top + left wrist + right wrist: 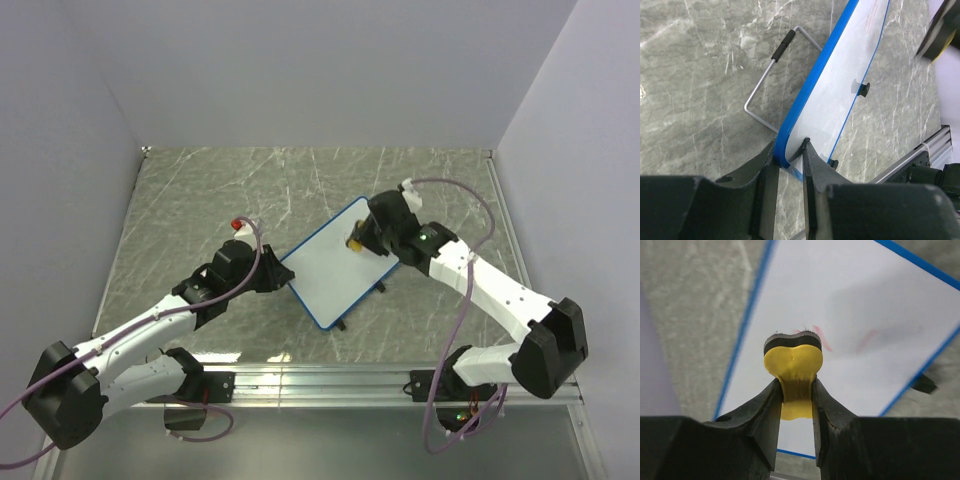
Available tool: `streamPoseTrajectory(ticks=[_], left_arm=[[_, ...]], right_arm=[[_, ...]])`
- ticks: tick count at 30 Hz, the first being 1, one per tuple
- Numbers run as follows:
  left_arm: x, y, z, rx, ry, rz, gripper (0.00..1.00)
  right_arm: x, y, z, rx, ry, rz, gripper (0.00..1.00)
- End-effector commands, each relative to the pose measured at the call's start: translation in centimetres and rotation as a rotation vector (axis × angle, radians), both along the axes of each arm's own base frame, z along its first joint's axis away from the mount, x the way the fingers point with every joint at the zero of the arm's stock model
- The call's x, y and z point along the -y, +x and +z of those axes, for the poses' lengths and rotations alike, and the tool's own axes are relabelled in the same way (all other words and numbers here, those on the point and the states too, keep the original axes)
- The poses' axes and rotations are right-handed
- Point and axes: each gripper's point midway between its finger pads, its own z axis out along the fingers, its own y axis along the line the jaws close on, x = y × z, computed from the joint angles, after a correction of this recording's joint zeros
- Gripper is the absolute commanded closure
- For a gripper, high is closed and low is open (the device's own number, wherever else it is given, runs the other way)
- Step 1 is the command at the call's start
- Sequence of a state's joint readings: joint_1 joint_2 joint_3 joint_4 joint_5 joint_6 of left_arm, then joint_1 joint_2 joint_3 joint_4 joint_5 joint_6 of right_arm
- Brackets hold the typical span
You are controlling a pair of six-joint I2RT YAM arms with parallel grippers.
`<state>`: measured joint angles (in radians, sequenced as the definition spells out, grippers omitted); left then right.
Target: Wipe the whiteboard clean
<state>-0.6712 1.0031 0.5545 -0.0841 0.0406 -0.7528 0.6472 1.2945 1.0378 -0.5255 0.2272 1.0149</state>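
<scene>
Table (200, 200) with grey marble pattern is carrying the whole scene. Near its middle the whiteboard (335, 275) is propped up at a slant, turned diagonally, with one corner pointing toward your arms' bases and the opposite one toward the far wall. Your left gripper (789, 148) is pinching the blue frame at the board's left corner, both fingers closed on the edge. Beside that edge a wire stand (762, 82) is sticking out from under the board onto the table. Your right gripper (796, 386) is reaching over the far right part of the board and is squeezing the yellow eraser (793, 359) tightly, so the foam is bulging above the fingers. The eraser's dark felt side is facing the white surface, but it is not touching. Just beside the felt, faint red marks (822, 339) are showing on the white.
</scene>
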Motion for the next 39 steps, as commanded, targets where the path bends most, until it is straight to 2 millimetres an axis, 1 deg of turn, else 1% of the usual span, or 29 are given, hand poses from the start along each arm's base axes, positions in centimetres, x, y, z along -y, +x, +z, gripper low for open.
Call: streamPoseTrajectory(ticks=[1, 2, 3, 5, 6, 8, 10, 11, 12, 14, 16, 17, 19, 20, 22, 23, 25, 26, 27, 29, 30, 35, 39], left_arm=[[-1.9, -2.7, -4.6, -0.126, 0.164, -0.053, 1.0], [-1.9, -2.7, -4.6, -0.124, 0.166, -0.054, 1.0], [-1.9, -2.7, -4.5, -0.124, 0.164, -0.053, 1.0], [-1.9, -2.7, -4.4, -0.122, 0.164, -0.054, 1.0], [-1.9, -2.8, -4.4, -0.123, 0.163, -0.056, 1.0], [-1.8, -2.8, -4.4, -0.122, 0.161, -0.057, 1.0], [-1.8, -2.9, -4.3, -0.124, 0.159, -0.063, 1.0], [-1.7, -2.9, -4.3, -0.126, 0.158, -0.064, 1.0], [-1.7, -2.9, -4.3, -0.125, 0.16, -0.066, 1.0], [-1.7, -3.0, -4.3, -0.122, 0.163, -0.067, 1.0], [-1.6, -3.1, -4.2, -0.12, 0.163, -0.069, 1.0], [-1.6, -3.1, -4.1, -0.117, 0.165, -0.069, 1.0], [-1.5, -3.2, -4.2, -0.118, 0.17, -0.071, 1.0], [-1.5, -3.3, -4.2, -0.118, 0.17, -0.073, 1.0], [-1.5, -3.3, -4.3, -0.121, 0.174, -0.075, 1.0], [-1.5, -3.3, -4.4, -0.123, 0.176, -0.075, 1.0], [-1.4, -3.4, -4.4, -0.124, 0.177, -0.078, 1.0], [-1.4, -3.4, -4.5, -0.125, 0.178, -0.08, 1.0], [-1.4, -3.4, -4.4, -0.125, 0.177, -0.081, 1.0], [-1.3, -3.5, -4.6, -0.131, 0.183, -0.087, 1.0], [-1.3, -3.5, -4.6, -0.134, 0.184, -0.088, 1.0], [-1.2, -3.6, -4.8, -0.139, 0.188, -0.091, 1.0], [-1.3, -3.6, -4.8, -0.135, 0.187, -0.088, 1.0]], right_arm=[[-0.8, 1.7, 1.2, 0.016, -0.042, 0.025, 1.0], [-1.2, 2.0, 1.2, 0.013, -0.047, 0.033, 1.0], [-1.9, 2.8, 0.9, -0.001, -0.056, 0.037, 1.0], [-2.7, 3.3, 0.3, -0.016, -0.074, 0.049, 1.0], [-3.4, 3.8, -0.2, -0.03, -0.089, 0.058, 1.0], [-4.0, 4.1, -0.9, -0.043, -0.114, 0.065, 1.0], [-5.1, 4.4, -1.5, -0.055, -0.126, 0.083, 1.0], [-5.4, 4.5, -2.2, -0.064, -0.139, 0.092, 1.0], [-5.7, 4.7, -2.1, -0.06, -0.142, 0.093, 1.0], [-5.7, 4.5, -3.0, -0.081, -0.16, 0.096, 1.0], [-5.2, 4.2, -3.8, -0.095, -0.181, 0.084, 1.0], [-4.6, 3.8, -4.6, -0.109, -0.197, 0.08, 1.0], [-3.6, 3.6, -5.5, -0.119, -0.221, 0.063, 1.0], [-2.5, 3.1, -6.7, -0.145, -0.237, 0.044, 1.0], [-1.4, 2.6, -8.0, -0.172, -0.238, 0.03, 1.0], [0.0, 2.2, -9.3, -0.194, -0.238, 0.003, 1.0], [1.2, 1.6, -10.6, -0.224, -0.222, -0.01, 1.0], [2.1, 0.9, -11.7, -0.243, -0.225, -0.02, 1.0], [3.1, 1.0, -12.1, -0.252, -0.222, -0.044, 1.0], [4.1, 0.4, -13.2, -0.274, -0.224, -0.051, 1.0], [4.8, 0.4, -13.5, -0.281, -0.226, -0.065, 1.0], [6.1, -0.6, -15.0, -0.323, -0.238, -0.067, 1.0], [5.9, -0.8, -15.0, -0.325, -0.225, -0.057, 1.0]])
